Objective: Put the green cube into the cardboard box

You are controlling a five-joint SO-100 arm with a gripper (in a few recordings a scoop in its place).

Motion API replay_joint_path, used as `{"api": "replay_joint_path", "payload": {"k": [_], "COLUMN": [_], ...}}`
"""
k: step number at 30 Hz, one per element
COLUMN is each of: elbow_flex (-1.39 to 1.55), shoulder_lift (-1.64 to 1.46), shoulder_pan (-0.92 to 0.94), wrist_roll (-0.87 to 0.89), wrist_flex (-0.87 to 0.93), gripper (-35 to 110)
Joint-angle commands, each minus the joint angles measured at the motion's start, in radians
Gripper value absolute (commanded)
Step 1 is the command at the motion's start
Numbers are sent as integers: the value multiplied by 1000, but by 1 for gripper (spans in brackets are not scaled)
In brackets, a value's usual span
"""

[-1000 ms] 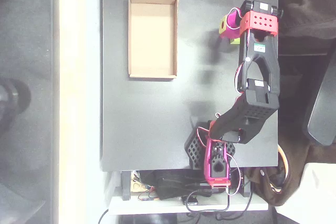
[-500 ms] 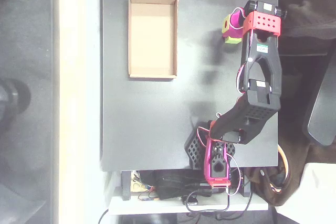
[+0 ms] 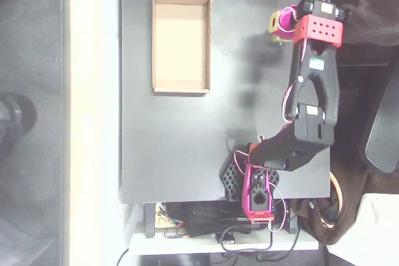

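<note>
Surface [image 3: 187,147]: a dark, matte black tabletop seen from above, with a pale strip along its left side.
Cardboard box [image 3: 181,86]: a shallow tan tray with low walls, lying in the upper left part of the surface, long axis running up and down the picture — its plain light-brown floor is bare.
Arm [image 3: 312,110]: black links with a red perforated block at the wrist, rising from a magenta base at the lower edge of the surface and reaching up along the right side.
End effector [image 3: 282,23]: magenta, at the upper right of the surface, partly under the red wrist block; whether its fingers are parted or closed cannot be told from above.
Green cube [image 3: 277,38]: only a small lime sliver shows just below the magenta part — well apart from the cardboard box, to its right.
</note>
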State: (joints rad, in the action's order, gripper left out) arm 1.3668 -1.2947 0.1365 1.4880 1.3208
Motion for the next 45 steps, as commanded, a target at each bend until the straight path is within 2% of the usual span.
{"api": "replay_joint_path", "payload": {"k": [1, 11, 19, 29, 45], "elbow_flex": [-18, -8, -3, -5, 0], "shoulder_lift": [-195, -543, -706, -815, -735], "shoulder_pan": [9, 3, -9, -229, -592], "wrist_roll": [6, 6, 6, 6, 6], "wrist_flex": [14, 18, 18, 9, 8], "gripper": [14, 14, 14, 14, 14]}}
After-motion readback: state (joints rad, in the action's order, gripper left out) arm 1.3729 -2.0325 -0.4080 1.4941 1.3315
